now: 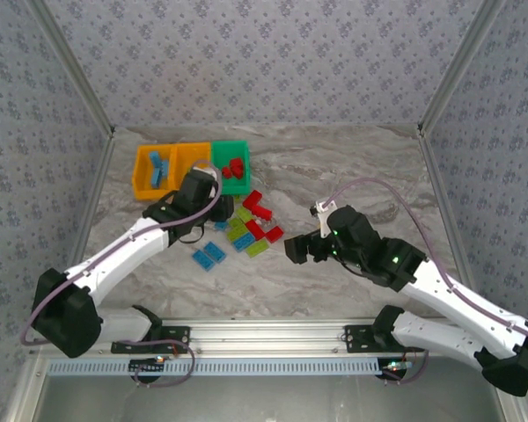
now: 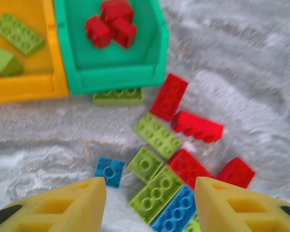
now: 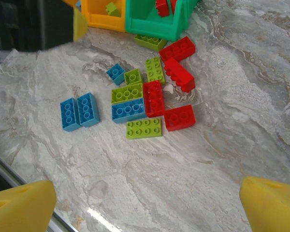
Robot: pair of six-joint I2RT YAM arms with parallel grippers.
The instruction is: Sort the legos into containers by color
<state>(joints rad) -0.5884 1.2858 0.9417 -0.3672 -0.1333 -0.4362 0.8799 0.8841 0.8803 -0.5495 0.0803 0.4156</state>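
The containers are three joined bins: an orange one (image 1: 141,186) holding blue bricks (image 1: 158,167), a middle orange one (image 2: 34,86) holding lime bricks (image 2: 17,33), and a green one (image 2: 116,78) with red bricks (image 2: 111,24). Loose legos (image 1: 251,229) in red, lime and blue lie scattered in front of the bins. One lime brick (image 2: 118,96) rests against the green bin's front wall. My left gripper (image 2: 150,208) hovers open above the pile, over a lime brick (image 2: 157,193), holding nothing. My right gripper (image 3: 147,208) stands wide open and holds nothing, to the right of the pile.
Two blue bricks (image 3: 79,111) lie side by side, left of the pile. A cable loops over the right arm (image 1: 405,264). A metal rail (image 1: 264,334) runs along the table's near edge, and patterned walls close in the back and sides.
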